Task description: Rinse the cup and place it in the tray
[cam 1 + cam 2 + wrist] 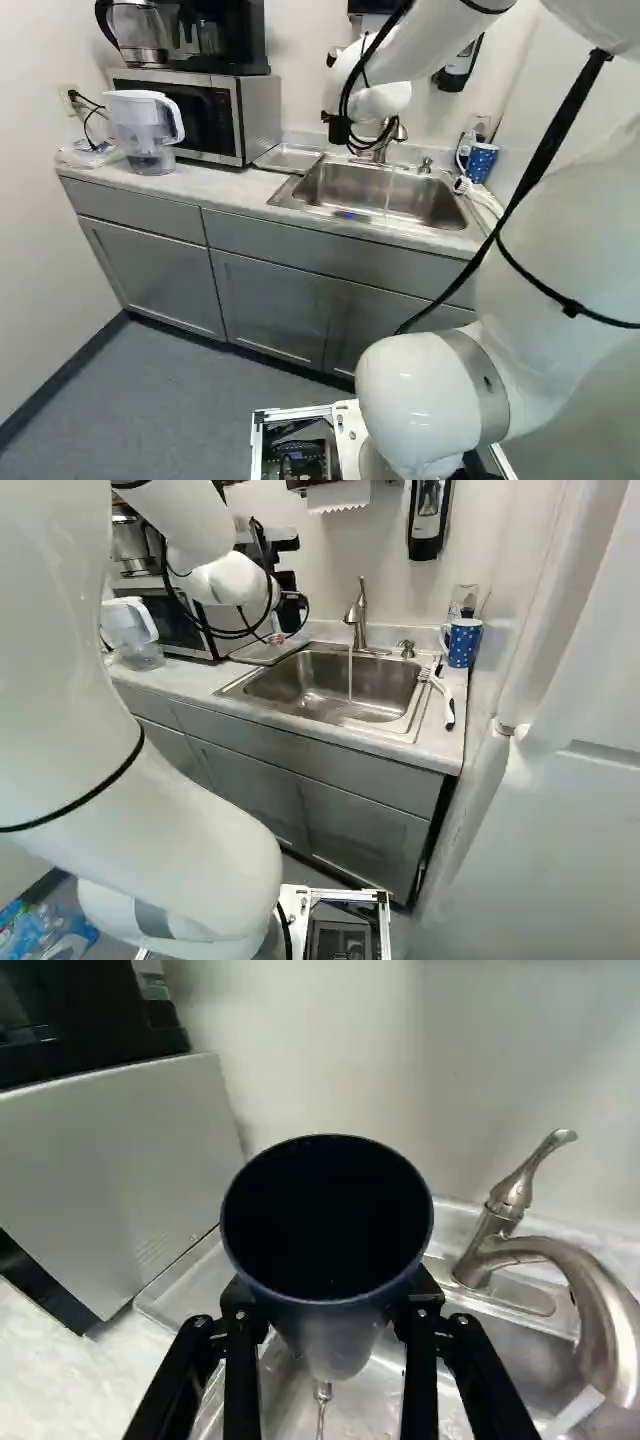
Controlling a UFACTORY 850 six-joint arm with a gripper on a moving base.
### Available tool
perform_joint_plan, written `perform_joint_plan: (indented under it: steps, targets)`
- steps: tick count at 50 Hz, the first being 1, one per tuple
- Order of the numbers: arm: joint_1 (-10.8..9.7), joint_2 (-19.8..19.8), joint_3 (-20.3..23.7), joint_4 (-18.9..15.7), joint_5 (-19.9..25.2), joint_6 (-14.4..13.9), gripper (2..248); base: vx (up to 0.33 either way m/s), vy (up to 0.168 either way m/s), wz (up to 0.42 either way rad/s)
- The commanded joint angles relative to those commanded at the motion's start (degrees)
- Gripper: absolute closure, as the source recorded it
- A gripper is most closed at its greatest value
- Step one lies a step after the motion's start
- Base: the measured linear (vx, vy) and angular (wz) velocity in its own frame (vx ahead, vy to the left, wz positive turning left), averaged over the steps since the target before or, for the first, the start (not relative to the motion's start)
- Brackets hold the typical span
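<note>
- Claw point(330, 1300): nearest the wrist camera; both fingers are clamped on opposite sides of the dark blue cup point(340, 1325).
- Cup: held above the near-left part of the sink point(500, 1360), mouth toward the wrist camera, base pointing down and away. I judge its long axis close to upright.
- Faucet point(590, 1290): to the right of the cup, well apart from it. Water stream point(350, 675) is running into the sink; the cup is outside it.
- Rinse status: interior is too dark for me to confirm. A thin bright thread point(321, 1415) shows below the cup base; I take it for runoff, which suggests a rinsed cup.
- Tray point(288, 158): on the table point(215, 188), between microwave point(245, 115) and sink, left of the faucet.
- Governing relation: the cup lies between stream on the right and tray on the left. If rinsing is complete, I should travel left, then lower base-first, keeping the axis upright.
- Caution: a low approach could catch the tray rim; excess leftward travel could strike the microwave. Release only after the base seats.
</note>
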Motion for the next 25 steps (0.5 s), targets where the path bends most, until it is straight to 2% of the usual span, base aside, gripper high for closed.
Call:
perform_joint_plan:
  steps: [25]
  targets:
    - [3.9, -4.8, -4.7, 0.0, 0.0, 0.0, 124, 0.0, 0.0, 0.0]
